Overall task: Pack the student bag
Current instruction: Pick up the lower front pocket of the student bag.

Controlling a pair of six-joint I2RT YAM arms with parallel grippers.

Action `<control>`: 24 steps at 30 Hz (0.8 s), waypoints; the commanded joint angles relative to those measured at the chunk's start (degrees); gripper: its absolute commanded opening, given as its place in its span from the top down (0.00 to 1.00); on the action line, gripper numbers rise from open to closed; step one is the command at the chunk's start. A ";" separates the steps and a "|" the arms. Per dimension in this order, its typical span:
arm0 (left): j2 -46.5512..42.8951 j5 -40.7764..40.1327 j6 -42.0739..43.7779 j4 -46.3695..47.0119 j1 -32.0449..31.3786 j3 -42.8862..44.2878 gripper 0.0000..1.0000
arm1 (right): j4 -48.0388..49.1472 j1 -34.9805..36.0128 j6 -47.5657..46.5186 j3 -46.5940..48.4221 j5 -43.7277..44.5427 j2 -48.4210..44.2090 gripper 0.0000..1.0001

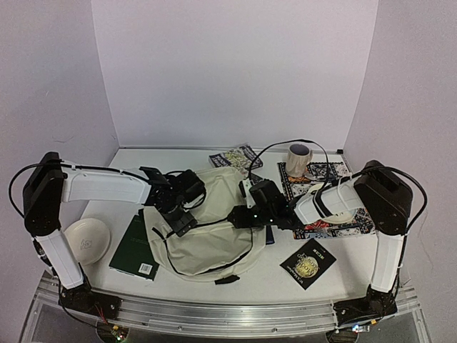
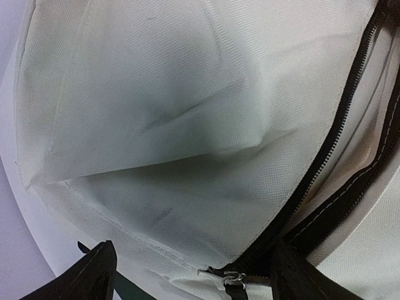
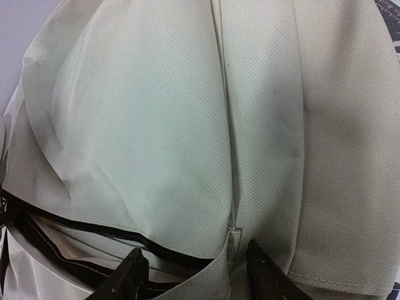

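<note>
The student bag [image 1: 207, 236], cream fabric with black zipper lines, lies flat at the table's middle. My left gripper [image 1: 180, 218] is at its left upper edge. In the left wrist view this gripper [image 2: 195, 282] is open, its fingers [image 2: 94, 278] wide apart over the fabric beside the zipper's end and metal pull [image 2: 234, 279]. My right gripper [image 1: 239, 215] is at the bag's right upper edge. In the right wrist view it [image 3: 197, 278] is open, its fingers [image 3: 128, 280] straddling a fabric seam tab [image 3: 233, 240] above the open zipper [image 3: 94, 230].
A green book [image 1: 136, 248] lies partly under the bag's left side. A black book with a gold emblem [image 1: 308, 262] lies front right. A white bowl [image 1: 87, 240] is at the left. A mug [image 1: 298, 158] stands on a patterned mat [image 1: 335, 175]. Another book [image 1: 235, 156] lies at the back.
</note>
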 commanded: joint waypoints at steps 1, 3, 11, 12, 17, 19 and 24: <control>2.62 -2.71 2.23 -4.82 0.08 2.52 0.15 | -4.46 0.24 -0.25 -1.06 -1.66 0.21 0.47; 3.75 -5.38 1.83 -4.87 0.07 3.79 0.15 | -4.38 0.24 -0.24 -0.94 -1.84 0.30 0.47; 6.65 -12.09 0.50 -2.36 -0.09 8.30 0.19 | -3.94 0.22 -0.37 -0.42 -2.91 0.32 0.47; 6.77 -12.86 -0.33 -1.83 -0.09 8.59 0.19 | -3.91 0.22 -0.42 -0.36 -3.08 0.32 0.47; 5.20 -11.68 -4.19 1.55 -0.02 8.81 0.22 | -3.76 0.25 -0.51 -0.34 -3.20 0.06 0.47; 5.02 -11.39 -4.58 1.95 0.03 8.46 0.22 | -3.71 0.25 -0.51 -0.34 -3.33 -0.09 0.47; 5.56 -3.01 -1.32 2.07 -0.10 6.34 0.22 | -3.54 0.24 -0.62 -0.28 -3.70 -0.54 0.46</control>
